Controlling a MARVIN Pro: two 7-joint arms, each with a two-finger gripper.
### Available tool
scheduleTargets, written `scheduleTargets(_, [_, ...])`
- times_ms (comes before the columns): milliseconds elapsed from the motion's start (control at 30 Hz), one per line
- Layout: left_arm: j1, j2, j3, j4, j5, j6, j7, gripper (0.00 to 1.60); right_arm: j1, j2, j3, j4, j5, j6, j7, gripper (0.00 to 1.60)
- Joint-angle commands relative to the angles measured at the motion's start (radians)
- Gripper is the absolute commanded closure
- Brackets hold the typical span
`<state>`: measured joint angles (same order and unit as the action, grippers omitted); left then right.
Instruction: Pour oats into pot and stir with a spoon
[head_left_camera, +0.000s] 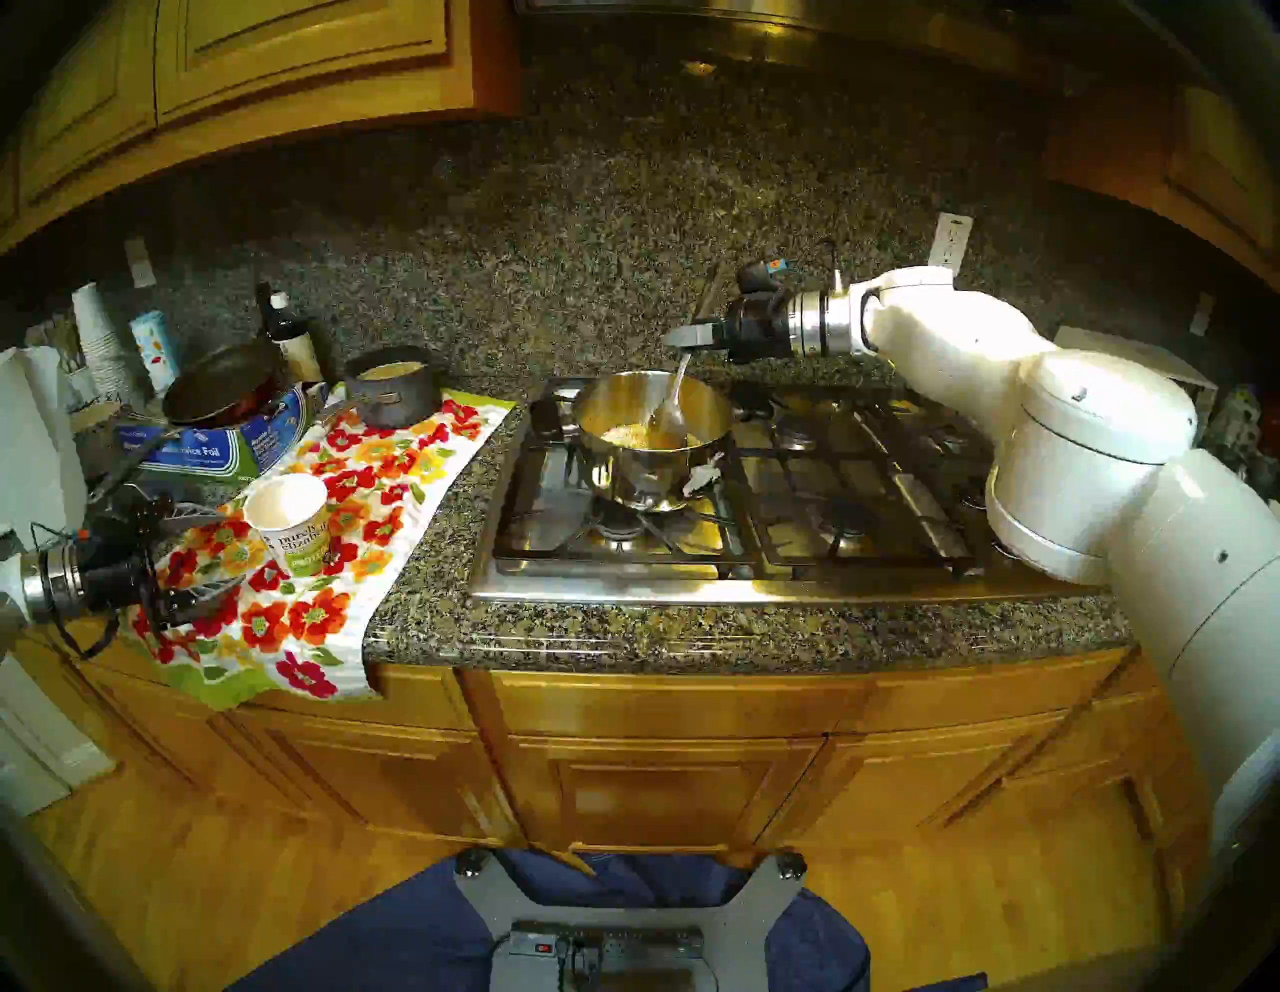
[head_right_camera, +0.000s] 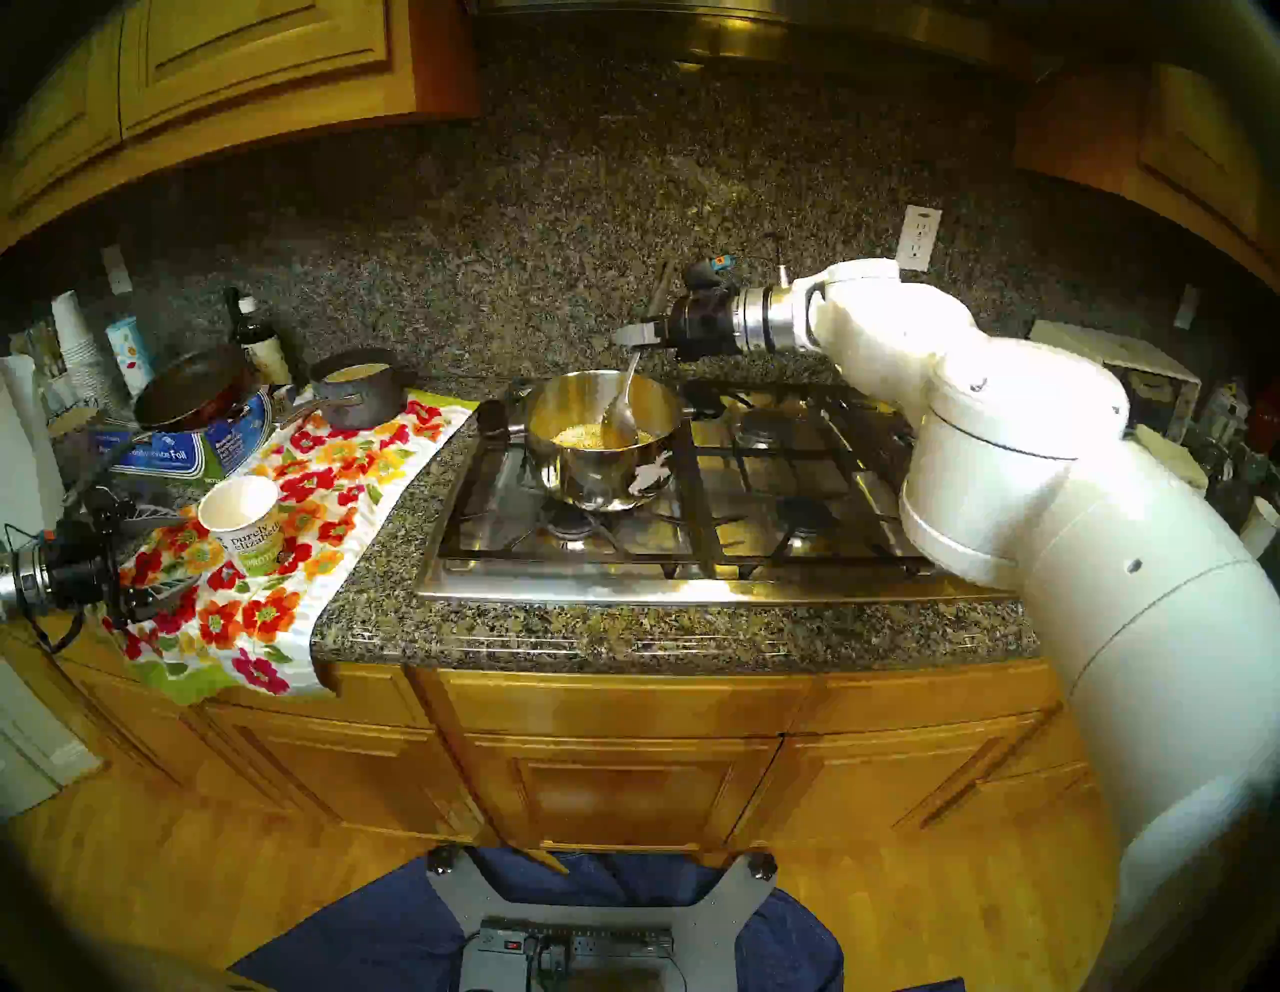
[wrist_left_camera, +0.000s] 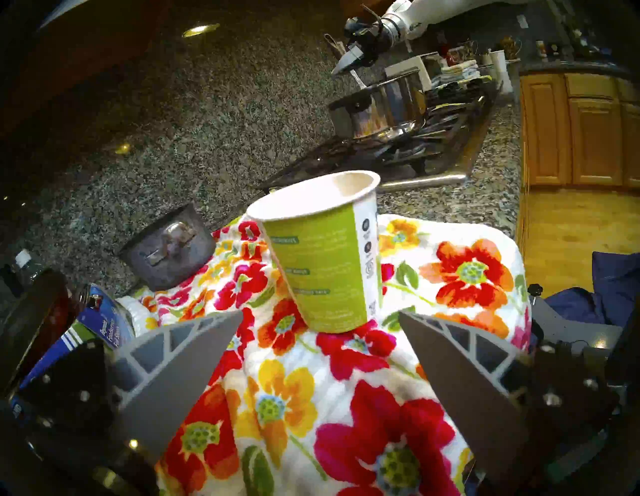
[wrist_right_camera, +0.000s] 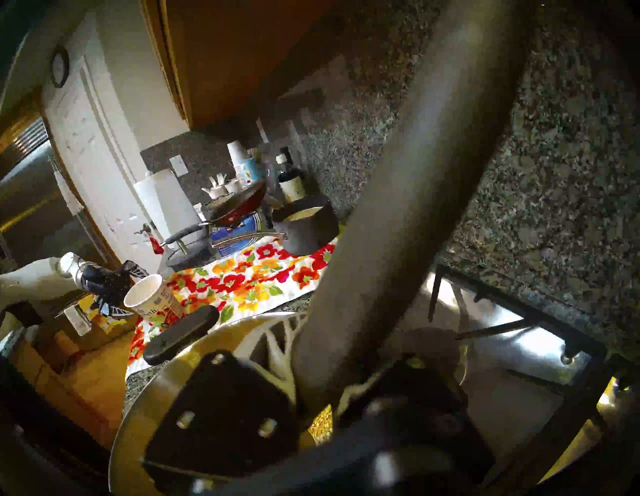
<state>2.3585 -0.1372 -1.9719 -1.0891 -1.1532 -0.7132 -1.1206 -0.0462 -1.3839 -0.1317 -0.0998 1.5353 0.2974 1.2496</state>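
The shiny steel pot (head_left_camera: 647, 471) stands on the hob's front left burner, its black handle (wrist_right_camera: 180, 334) pointing left. Pale oats (head_left_camera: 634, 435) lie in its bottom. The silver spoon (head_left_camera: 666, 414) stands tilted in the pot with its bowl in the oats, and its dark handle (wrist_right_camera: 398, 207) runs up through my right gripper (head_left_camera: 682, 337), which is shut on it above the rim. The white and green paper cup (wrist_left_camera: 325, 256) stands upright on the floral towel. My left gripper (wrist_left_camera: 320, 313) is open just short of the cup, not touching it.
A dark grey pot (head_left_camera: 388, 395), a black frying pan (head_left_camera: 221, 391), a blue foil box (head_left_camera: 201, 450) and a dark bottle (head_left_camera: 291, 332) crowd the back left counter. The floral towel (head_left_camera: 291, 623) hangs over the counter edge. Black grates (head_left_camera: 831, 485) cover the hob.
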Motion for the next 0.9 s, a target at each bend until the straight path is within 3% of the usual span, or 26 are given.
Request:
scheduleTargets(0, [-0.008,0.011,-0.015,-0.002,-0.003,-0.004,-0.028,0.00,0.057,-0.017,0.007,0.000,0.003,-0.006,-0.036,1.60])
scheduleTargets(867, [-0.012,0.012,-0.010,-0.003,0.007,-0.009,-0.023,0.00,0.089,-0.115,0.063,-0.023,0.038,-0.004,-0.117,1.60])
